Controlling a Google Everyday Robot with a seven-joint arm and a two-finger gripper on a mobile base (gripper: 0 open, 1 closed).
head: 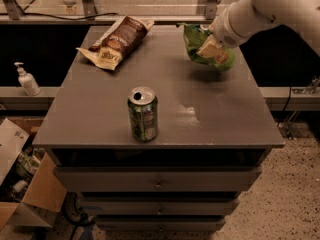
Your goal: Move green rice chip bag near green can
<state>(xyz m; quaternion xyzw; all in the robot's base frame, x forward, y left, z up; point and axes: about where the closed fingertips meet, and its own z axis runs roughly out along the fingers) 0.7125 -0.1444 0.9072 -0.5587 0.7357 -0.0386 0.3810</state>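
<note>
At far left a white plastic pump bottle [25, 79] stands on a pale ledge, and below it on the speckled floor sit open cardboard boxes [37, 194] holding a jumble of packaging too dim to identify. A gray, matte-topped table [200, 124] fills the middle of the scene. A long brown and cream snack bag [116, 41], crinkled and glossy, lies flat and angled at the table's far left corner. Near the front edge, slightly left of center, the green can [143, 115] stands upright, a dark green metal cylinder with pale markings and a silver top whose opening shows dark; whether anything is inside cannot be seen. Beneath the tabletop are three closed drawers [159, 179], each with a small round knob, their contents hidden. A faint pale sheen marks the tabletop just right of the can. At the table's far right corner, well apart from the can, the green rice chip bag [194, 43] is a crumpled, shiny bright-green pouch with an orange-tan patch on its front, tilted with its top edge raised. The gripper [207, 51] is clamped on this bag, one pale tan finger [210, 48] lying across the bag's front. The smooth, rounded white arm [270, 6] reaches in from the upper right corner.
</note>
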